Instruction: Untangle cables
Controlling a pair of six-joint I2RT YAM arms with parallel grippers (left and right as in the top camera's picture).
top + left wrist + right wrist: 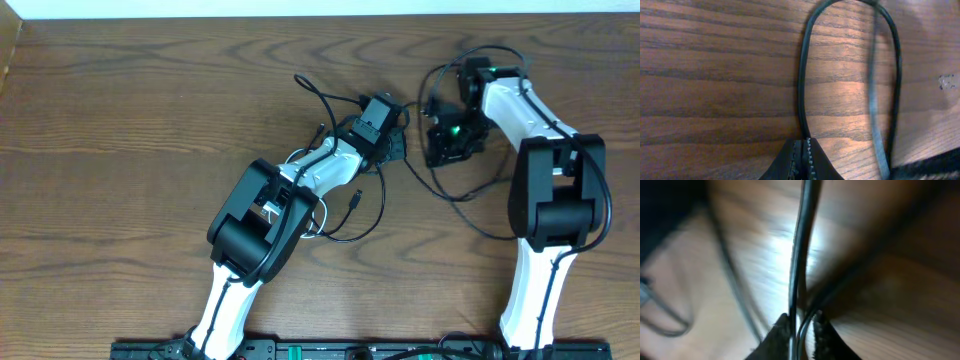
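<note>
The black cable [374, 218] loops loosely on the wooden table, with a small plug [355, 198] below the left arm. My left gripper [394, 146] is low over the table's middle, and in the left wrist view its jaws [802, 145] are shut on the black cable [801, 85], which loops up and back down on the right. A paler, blurred cord [874, 100] crosses inside that loop. My right gripper [438, 150] sits just right of the left one. In the right wrist view its jaws [802, 327] are slightly open around black cable strands [802, 240]. A white cord shows overhead, by the left arm.
The wooden table [130, 130] runs to a pale wall at the back. Another thin black cord [470, 205] trails from between the grippers toward the right arm's base. The arms' own wires arch above the right wrist [480, 55].
</note>
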